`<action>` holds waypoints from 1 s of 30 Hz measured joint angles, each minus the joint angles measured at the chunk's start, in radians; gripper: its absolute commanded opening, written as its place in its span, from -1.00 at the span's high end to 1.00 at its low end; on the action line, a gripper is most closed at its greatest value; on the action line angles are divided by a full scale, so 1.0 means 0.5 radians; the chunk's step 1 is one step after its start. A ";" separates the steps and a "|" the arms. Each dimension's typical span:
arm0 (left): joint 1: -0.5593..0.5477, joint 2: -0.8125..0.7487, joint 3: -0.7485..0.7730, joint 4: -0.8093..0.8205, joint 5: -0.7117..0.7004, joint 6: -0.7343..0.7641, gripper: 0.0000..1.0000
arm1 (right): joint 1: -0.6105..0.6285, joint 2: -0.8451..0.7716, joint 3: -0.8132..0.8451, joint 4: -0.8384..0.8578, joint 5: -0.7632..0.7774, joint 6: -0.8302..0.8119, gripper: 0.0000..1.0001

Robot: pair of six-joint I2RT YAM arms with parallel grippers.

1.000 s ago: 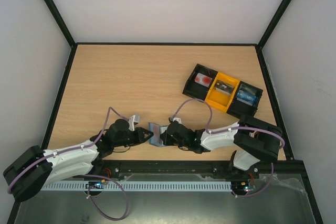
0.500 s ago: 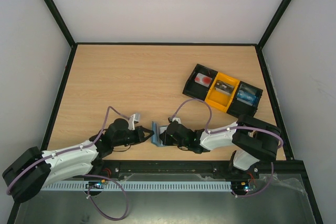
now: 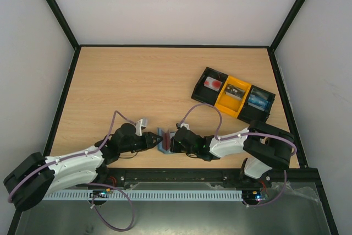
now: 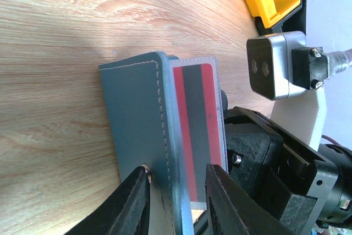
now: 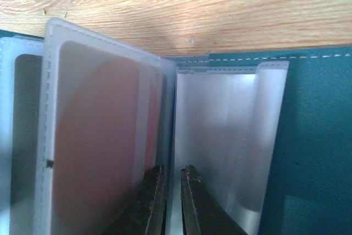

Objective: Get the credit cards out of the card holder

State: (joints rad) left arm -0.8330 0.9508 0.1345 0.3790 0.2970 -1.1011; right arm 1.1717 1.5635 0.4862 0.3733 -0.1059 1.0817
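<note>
Grey-blue stitched bifold card holder (image 4: 135,114), right gripper (image 5: 173,170) clenched on its clear pocket (image 5: 217,141) — left gripper (image 4: 176,170) had just widened astride the newly exposed red striped card (image 4: 198,130), grasp indeterminate — extraction pending.

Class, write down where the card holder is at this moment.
Top view: just left of centre at the table's near edge, the card holder sits between the left gripper and right gripper.

The card holder (image 4: 135,119) looks like matt grey-blue leather with pale stitching; its inner sleeves (image 5: 220,136) are cloudy clear plastic. The red card (image 4: 198,130) is smooth plastic. The table (image 4: 55,37) shows light wood grain.
</note>
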 measured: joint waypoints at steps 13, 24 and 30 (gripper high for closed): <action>0.000 0.052 0.037 -0.117 -0.066 0.043 0.46 | 0.001 0.019 0.019 0.000 -0.010 -0.001 0.80; 0.001 -0.005 0.105 -0.395 -0.191 0.157 0.95 | 0.001 -0.008 0.050 -0.086 0.011 -0.002 0.57; 0.000 -0.126 0.158 -0.546 -0.219 0.193 0.95 | 0.002 -0.227 0.070 -0.385 0.094 -0.007 0.20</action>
State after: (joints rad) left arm -0.8330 0.8879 0.2134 0.1059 0.1875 -1.0046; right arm 1.1725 1.4498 0.5213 0.1806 -0.0589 1.0782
